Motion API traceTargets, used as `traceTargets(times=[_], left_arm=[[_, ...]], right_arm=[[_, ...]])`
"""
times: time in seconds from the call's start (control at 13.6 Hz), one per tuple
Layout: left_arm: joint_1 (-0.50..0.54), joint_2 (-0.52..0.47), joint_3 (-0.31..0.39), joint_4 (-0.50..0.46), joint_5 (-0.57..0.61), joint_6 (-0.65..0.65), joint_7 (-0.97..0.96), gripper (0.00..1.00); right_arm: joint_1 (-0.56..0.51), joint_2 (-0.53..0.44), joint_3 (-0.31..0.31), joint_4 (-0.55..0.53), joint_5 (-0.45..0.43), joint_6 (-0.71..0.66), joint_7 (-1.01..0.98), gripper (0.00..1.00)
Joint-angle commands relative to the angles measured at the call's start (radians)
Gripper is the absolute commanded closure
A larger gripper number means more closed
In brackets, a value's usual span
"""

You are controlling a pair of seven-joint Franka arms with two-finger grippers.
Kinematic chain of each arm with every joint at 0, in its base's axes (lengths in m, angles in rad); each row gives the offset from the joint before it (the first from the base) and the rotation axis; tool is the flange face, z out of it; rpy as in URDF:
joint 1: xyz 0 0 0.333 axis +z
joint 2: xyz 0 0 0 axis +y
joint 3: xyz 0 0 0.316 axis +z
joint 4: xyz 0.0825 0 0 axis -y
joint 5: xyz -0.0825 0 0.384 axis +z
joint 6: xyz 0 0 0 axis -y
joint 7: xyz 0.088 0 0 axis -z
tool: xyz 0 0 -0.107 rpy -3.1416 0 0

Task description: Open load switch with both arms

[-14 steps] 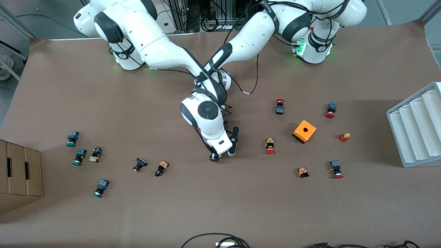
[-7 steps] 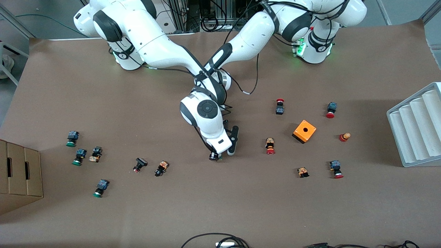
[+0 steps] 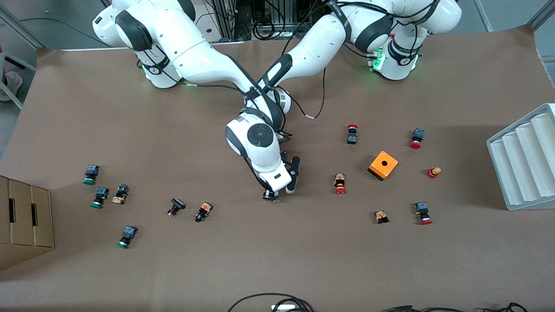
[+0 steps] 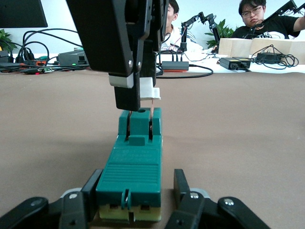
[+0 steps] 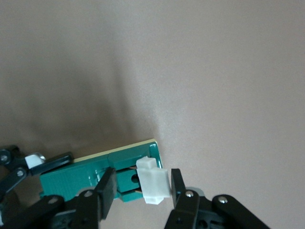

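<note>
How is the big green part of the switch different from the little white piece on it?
The load switch's green body is long and lies flat on the table; the white piece is small and sticks up at one end. The left pincer clamps the green body's sides; the right pincer grips the white piece, lifted slightly on thin metal prongs. Both are hard plastic parts of one switch.

High front camera facing both arms, two close wrist cameras sharing the load switch (image 4: 131, 164)
</note>
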Motion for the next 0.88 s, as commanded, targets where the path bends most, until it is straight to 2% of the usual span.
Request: traceTargets(times=[0.0,0.81], left_arm=[[-0.011,0.031,-0.01,-0.03,-0.017,0.018,-0.023,0.34],[-0.009,0.031,-0.01,-0.03,-0.014,0.018,-0.023,0.34]], right_arm=[[0.004,-0.029,0.021,-0.069,0.007,-0.007,-0.001,0.47],[0.007,-0.04,0.022,-0.077,0.006,-0.009,0.004,0.48]])
